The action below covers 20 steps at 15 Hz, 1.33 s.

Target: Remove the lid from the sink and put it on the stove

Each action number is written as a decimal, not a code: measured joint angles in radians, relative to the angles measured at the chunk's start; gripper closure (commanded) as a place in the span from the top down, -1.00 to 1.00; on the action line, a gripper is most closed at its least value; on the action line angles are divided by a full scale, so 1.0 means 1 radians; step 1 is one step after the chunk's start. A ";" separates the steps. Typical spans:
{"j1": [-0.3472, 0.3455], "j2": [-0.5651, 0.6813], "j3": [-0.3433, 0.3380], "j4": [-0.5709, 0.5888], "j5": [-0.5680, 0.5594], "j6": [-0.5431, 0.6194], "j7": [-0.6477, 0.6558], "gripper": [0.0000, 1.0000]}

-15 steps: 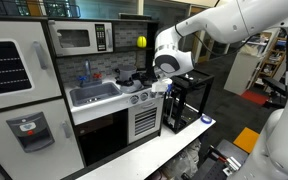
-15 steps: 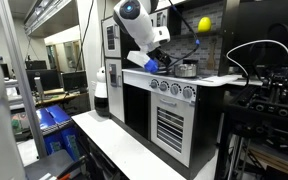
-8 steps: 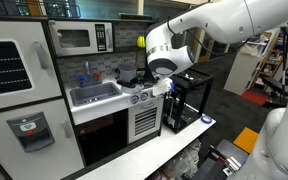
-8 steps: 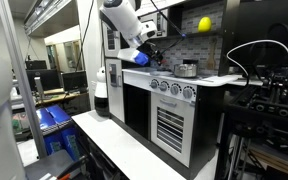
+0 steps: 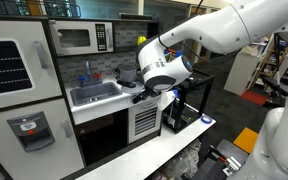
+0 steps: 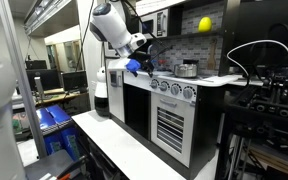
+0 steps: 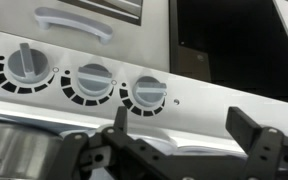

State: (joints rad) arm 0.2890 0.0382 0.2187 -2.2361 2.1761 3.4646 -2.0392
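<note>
The light grey sink (image 5: 92, 96) with its small faucet (image 5: 85, 70) sits in the white play-kitchen counter. I cannot make out the lid in any view; the basin's inside is mostly hidden. The stove (image 6: 172, 78) lies beside the sink, and its row of knobs (image 7: 92, 81) shows in the wrist view. My gripper (image 5: 143, 93) hangs over the stove's front edge, close to the sink, and also shows in an exterior view (image 6: 135, 66). Seen from the wrist, the gripper (image 7: 182, 135) is open, its fingers (image 7: 246, 126) wide apart with nothing between them.
A shiny silver pot (image 6: 187, 69) stands on the stove. Above the counter are a microwave (image 5: 76, 39) and a yellow ball (image 5: 141, 41). A black frame (image 5: 189, 100) stands beside the oven. The oven handle (image 7: 74, 22) lies beyond the knobs.
The arm has moved out toward the counter's front edge and come lower. The jaws have stayed open.
</note>
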 measured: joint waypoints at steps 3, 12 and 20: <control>-0.009 -0.002 -0.023 -0.007 0.063 0.001 -0.163 1.00; 0.002 0.001 0.051 -0.087 0.236 -0.003 -0.563 1.00; 0.010 0.008 0.123 -0.200 0.108 -0.004 -0.558 1.00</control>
State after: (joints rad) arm 0.2989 0.0460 0.3416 -2.4358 2.2838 3.4607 -2.5969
